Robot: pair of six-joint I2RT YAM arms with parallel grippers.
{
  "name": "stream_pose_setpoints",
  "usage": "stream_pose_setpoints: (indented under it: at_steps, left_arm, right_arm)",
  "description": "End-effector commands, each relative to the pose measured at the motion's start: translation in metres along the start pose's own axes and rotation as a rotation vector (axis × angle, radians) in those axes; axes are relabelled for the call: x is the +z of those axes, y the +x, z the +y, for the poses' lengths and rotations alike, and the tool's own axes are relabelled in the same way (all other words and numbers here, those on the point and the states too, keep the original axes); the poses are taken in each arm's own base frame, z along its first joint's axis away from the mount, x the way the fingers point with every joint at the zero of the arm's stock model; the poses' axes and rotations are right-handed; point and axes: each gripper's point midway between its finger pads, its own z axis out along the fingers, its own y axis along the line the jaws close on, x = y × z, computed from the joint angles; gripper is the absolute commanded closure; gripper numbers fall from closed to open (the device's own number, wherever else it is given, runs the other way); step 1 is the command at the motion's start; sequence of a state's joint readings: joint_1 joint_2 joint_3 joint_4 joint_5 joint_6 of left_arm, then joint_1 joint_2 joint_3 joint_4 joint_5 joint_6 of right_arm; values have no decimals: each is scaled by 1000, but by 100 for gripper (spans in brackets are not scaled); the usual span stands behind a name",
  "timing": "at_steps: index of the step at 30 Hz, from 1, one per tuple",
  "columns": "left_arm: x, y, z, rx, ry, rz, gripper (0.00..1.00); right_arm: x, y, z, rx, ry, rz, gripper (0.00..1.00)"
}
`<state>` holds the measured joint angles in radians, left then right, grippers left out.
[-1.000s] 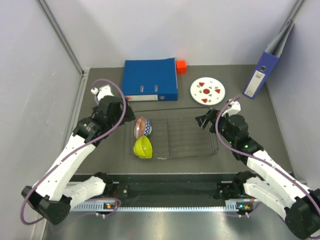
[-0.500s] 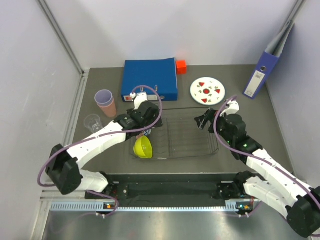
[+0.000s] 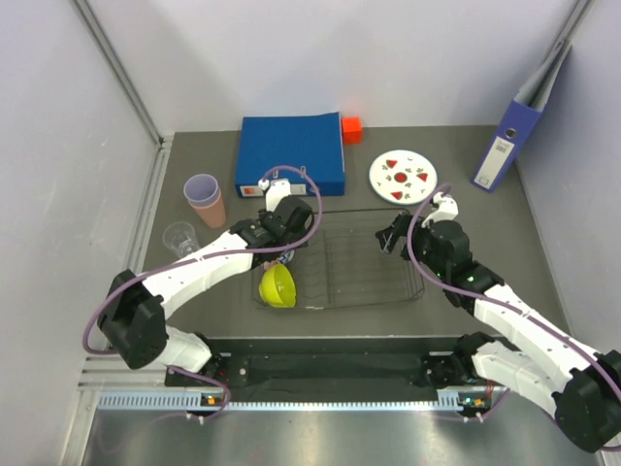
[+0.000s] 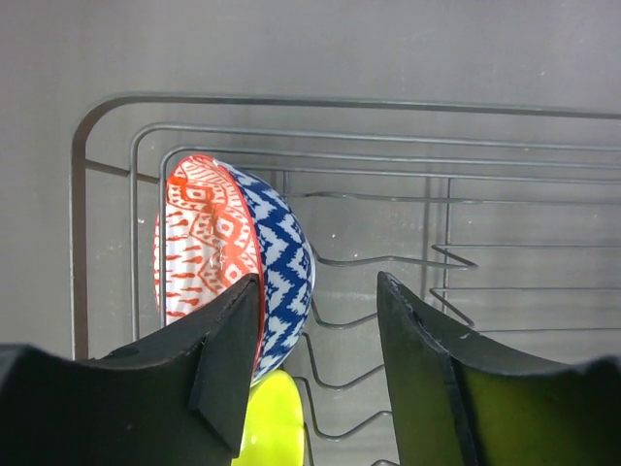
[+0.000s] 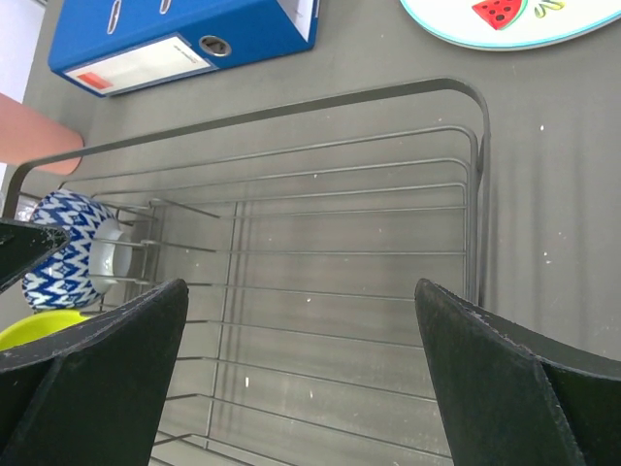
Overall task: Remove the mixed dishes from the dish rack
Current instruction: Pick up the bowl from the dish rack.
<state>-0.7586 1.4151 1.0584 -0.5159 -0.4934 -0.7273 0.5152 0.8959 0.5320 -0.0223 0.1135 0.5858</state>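
The dish rack lies in the middle of the table. At its left end the red-blue patterned bowl stands on edge, with the lime-yellow bowl just in front of it. My left gripper straddles the patterned bowl's rim: one finger lies against its inside, and the other stands apart from its blue outside. Over the rack's right part my right gripper hangs wide open and holds nothing. Outside the rack are the white plate, the stacked lilac and salmon cups and the clear tumbler.
A blue binder lies flat behind the rack with a small orange-red cube beside it. A second binder leans on the right wall. Grey walls close in the table on three sides.
My left arm swung from the table's left side to the rack's left end, uncovering the cups and tumbler. Its jaws then narrowed around the patterned bowl's rim. The right gripper barely shifted.
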Motion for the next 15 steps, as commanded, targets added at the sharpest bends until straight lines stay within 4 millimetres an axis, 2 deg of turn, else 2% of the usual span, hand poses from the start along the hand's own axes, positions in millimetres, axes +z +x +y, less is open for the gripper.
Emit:
stream_pose_setpoints:
  at_steps: [1, 6, 10, 13, 14, 15]
  left_arm:
    - [2, -11, -5, -17, -2, -31, 43]
    - [3, -4, -2, -19, -3, -14, 45]
    - [2, 5, 2, -27, -1, 4, 51]
    - [2, 13, 6, -26, 1, 21, 69]
    - [3, 15, 7, -24, 0, 27, 71]
    - [3, 17, 7, -25, 1, 31, 79]
  right_arm:
    - [-2, -22, 15, -8, -29, -56, 0]
    - [-1, -19, 13, -10, -25, -48, 0]
    - [-1, -15, 11, -9, -21, -39, 0]
    - [0, -13, 12, -8, -23, -36, 0]
    - [0, -13, 11, -7, -21, -36, 0]
    - [0, -13, 11, -8, -20, -37, 0]
